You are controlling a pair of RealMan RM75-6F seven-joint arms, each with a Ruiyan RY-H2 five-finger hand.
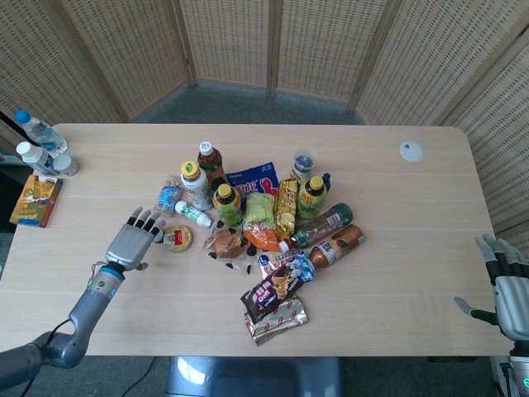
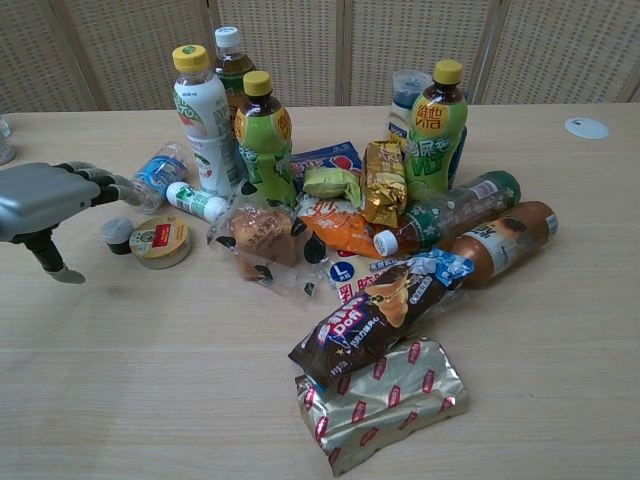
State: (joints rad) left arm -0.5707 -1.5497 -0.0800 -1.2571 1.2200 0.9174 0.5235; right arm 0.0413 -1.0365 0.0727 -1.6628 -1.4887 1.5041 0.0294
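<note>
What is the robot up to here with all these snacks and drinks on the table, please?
The left hand, open and holding nothing, hovers beside a small light-capped jar and a round flat tin at the left edge of a pile of bottles and snack packets. The right hand is open at the table's far right edge, away from everything.

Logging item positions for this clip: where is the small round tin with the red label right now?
The round tin lies flat at the pile's left edge in the head view, beside a small light-capped jar, just ahead of the left hand.
</note>
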